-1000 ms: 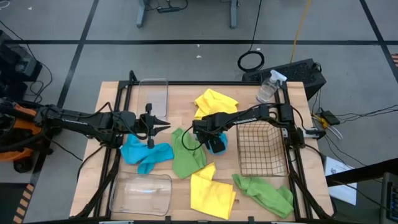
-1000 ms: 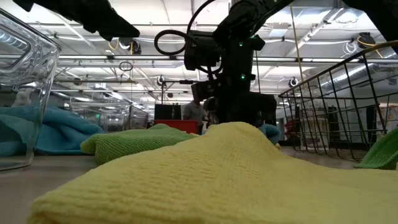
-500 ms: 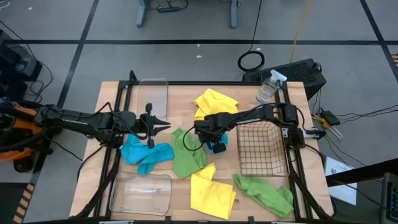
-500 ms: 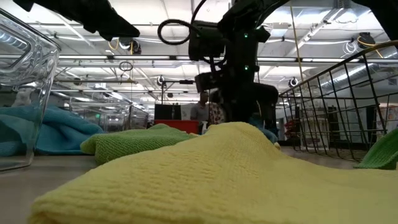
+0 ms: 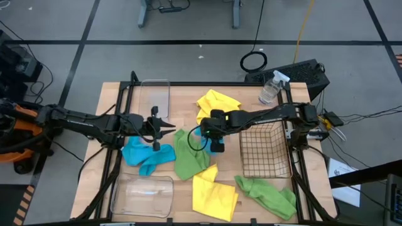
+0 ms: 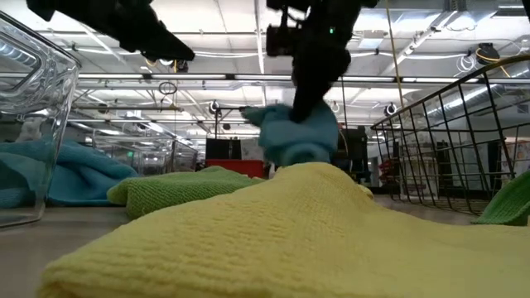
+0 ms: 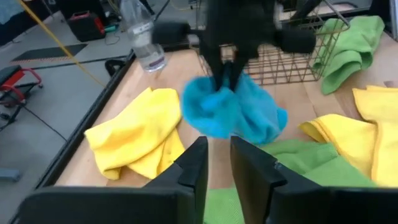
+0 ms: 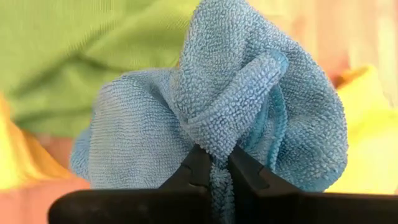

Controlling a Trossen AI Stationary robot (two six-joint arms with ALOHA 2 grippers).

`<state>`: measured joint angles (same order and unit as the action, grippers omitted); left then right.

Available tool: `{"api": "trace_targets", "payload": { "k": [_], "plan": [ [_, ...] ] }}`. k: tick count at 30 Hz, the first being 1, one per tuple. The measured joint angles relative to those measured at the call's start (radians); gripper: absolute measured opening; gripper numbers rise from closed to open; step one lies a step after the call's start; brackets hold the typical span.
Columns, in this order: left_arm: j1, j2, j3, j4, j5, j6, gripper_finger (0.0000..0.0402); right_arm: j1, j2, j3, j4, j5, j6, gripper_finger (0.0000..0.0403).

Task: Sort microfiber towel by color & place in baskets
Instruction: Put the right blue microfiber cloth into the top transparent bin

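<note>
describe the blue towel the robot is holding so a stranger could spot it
Start at the wire basket on the table's right side. Just to its left, the right gripper pinches a bunched blue towel, lifted off the table. The other blue towel lies flat near the left gripper.

A: What lies past the left gripper (image 7: 217, 163)?

B: Its two dark fingers stand slightly apart with nothing between them. Beyond them the right gripper (image 7: 225, 78) pinches a blue towel (image 7: 230, 112), which hangs bunched and off the wooden table (image 7: 186, 68).

A: And around it?

B: A crumpled yellow towel (image 7: 134, 140) lies on one side, with a clear spray bottle (image 7: 142, 34) standing near the table edge beyond it. On the other side are a second yellow towel (image 7: 367, 134) and a green towel (image 7: 298, 155) spread just under the blue one.

A: Farther off?

B: The dark wire basket (image 7: 295, 53), with another green towel (image 7: 351, 50) beside it.
</note>
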<state>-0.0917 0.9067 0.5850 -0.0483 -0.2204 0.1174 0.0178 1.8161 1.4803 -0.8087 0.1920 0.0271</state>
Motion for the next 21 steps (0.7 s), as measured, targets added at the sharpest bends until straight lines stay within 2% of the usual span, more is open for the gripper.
{"api": "trace_targets", "payload": {
  "k": [3, 6, 14, 18, 21],
  "plan": [
    [0.0, 0.062, 0.0, 0.095, 0.041, 0.032, 0.0115, 0.013, -0.049, 0.0, 0.0, 0.012, 0.144, 0.0011],
    [0.0, 0.127, 0.0, 0.196, 0.109, 0.054, 0.0152, 0.053, -0.081, 0.0, 0.006, 0.068, 0.222, 0.0011],
    [-0.01, 0.268, 0.0, 0.486, 0.138, 0.065, 0.0269, 0.164, -0.091, 0.0, 0.157, 0.231, 0.224, 0.0012],
    [-0.043, 0.314, 0.0, 0.552, 0.138, 0.115, 0.0319, 0.185, -0.084, 0.001, 0.228, 0.269, 0.187, 0.0014],
    [-0.056, 0.348, 0.0, 0.59, 0.123, 0.17, 0.0341, 0.188, -0.084, 0.0, 0.279, 0.285, 0.152, 0.002]
  ]
}}
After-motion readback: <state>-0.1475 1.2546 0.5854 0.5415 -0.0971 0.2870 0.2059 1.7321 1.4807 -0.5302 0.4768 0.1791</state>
